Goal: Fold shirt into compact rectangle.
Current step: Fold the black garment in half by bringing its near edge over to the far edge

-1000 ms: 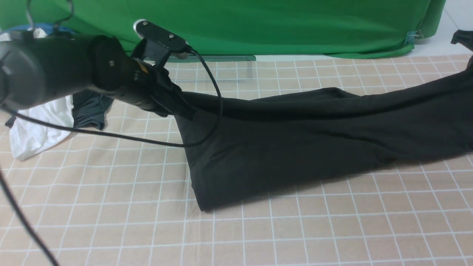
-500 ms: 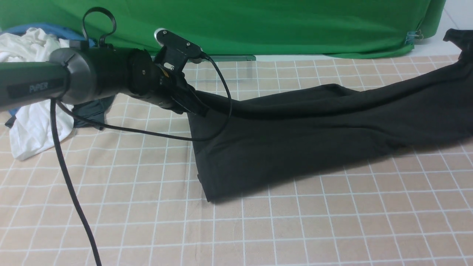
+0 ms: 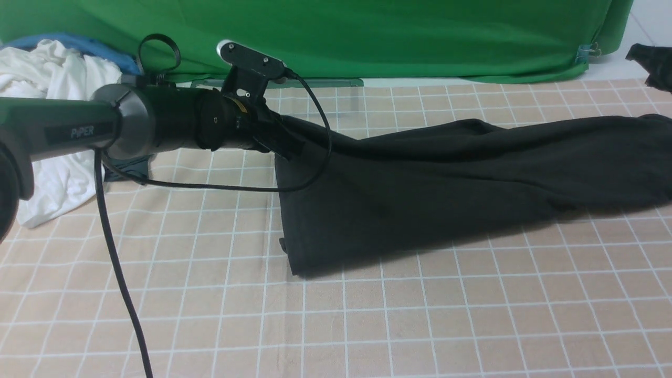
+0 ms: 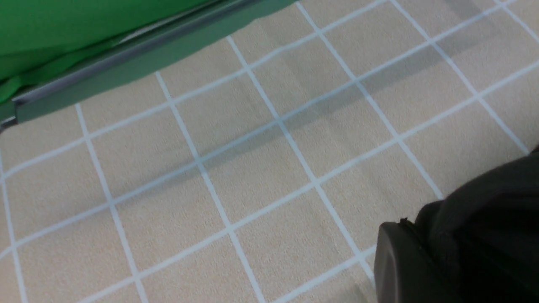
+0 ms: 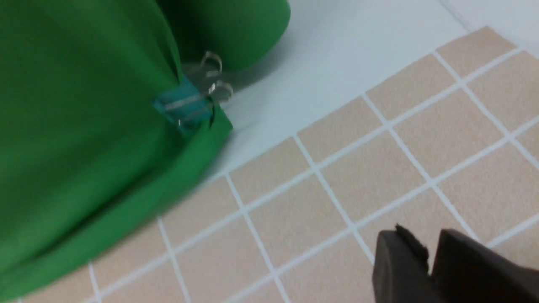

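The black shirt (image 3: 446, 189) lies stretched as a long folded band across the checked cloth, its right end resting on the table. My left gripper (image 3: 286, 144) is shut on the shirt's left far corner and holds it lifted; in the left wrist view one finger (image 4: 404, 261) presses against bunched black fabric (image 4: 484, 219). The right gripper (image 3: 651, 60) hovers at the far right edge, apart from the shirt. In the right wrist view its fingertips (image 5: 431, 252) stand slightly open with only tablecloth showing between them.
A white garment (image 3: 52, 105) and a dark grey garment (image 3: 126, 167) lie at the far left, partly behind my left arm. The green backdrop (image 3: 367, 37) with a binder clip (image 5: 189, 103) bounds the far side. A black cable (image 3: 121, 273) hangs from the left arm.
The right gripper has let go and drawn away; the shirt's right end dropped onto the table. The left gripper carried its corner to the right.
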Robot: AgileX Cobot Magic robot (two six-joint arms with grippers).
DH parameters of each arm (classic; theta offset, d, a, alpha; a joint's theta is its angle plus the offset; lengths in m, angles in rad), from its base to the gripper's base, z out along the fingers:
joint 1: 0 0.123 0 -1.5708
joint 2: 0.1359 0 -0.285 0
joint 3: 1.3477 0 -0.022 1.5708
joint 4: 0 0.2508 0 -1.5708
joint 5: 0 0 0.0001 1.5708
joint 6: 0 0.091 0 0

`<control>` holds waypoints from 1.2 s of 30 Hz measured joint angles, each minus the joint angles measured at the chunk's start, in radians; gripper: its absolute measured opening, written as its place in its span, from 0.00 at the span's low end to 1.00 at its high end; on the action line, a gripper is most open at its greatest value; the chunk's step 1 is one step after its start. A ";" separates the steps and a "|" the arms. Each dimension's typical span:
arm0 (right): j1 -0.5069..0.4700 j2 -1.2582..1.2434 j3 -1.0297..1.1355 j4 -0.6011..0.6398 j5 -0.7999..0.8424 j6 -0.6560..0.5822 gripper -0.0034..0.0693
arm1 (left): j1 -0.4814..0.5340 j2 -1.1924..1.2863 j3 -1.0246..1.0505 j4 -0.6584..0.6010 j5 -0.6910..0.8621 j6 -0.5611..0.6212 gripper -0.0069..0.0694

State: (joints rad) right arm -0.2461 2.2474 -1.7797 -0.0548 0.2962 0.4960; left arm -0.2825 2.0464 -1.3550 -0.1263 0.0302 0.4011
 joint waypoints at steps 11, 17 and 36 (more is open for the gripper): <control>-0.008 0.017 0.000 0.000 -0.003 0.034 0.36 | 0.003 0.056 -0.011 -0.009 -0.064 -0.122 0.20; -0.011 0.006 -0.002 0.000 0.102 -0.080 0.37 | 0.043 0.067 -0.135 -0.020 0.284 -0.346 0.49; -0.205 0.053 -0.468 0.079 0.909 -0.685 0.09 | 0.055 -0.107 -0.556 -0.036 0.997 -0.521 0.80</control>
State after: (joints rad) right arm -0.4508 2.2999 -2.2473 0.0245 1.2049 -0.1894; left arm -0.2271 1.9394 -1.9107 -0.1622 1.0272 -0.1201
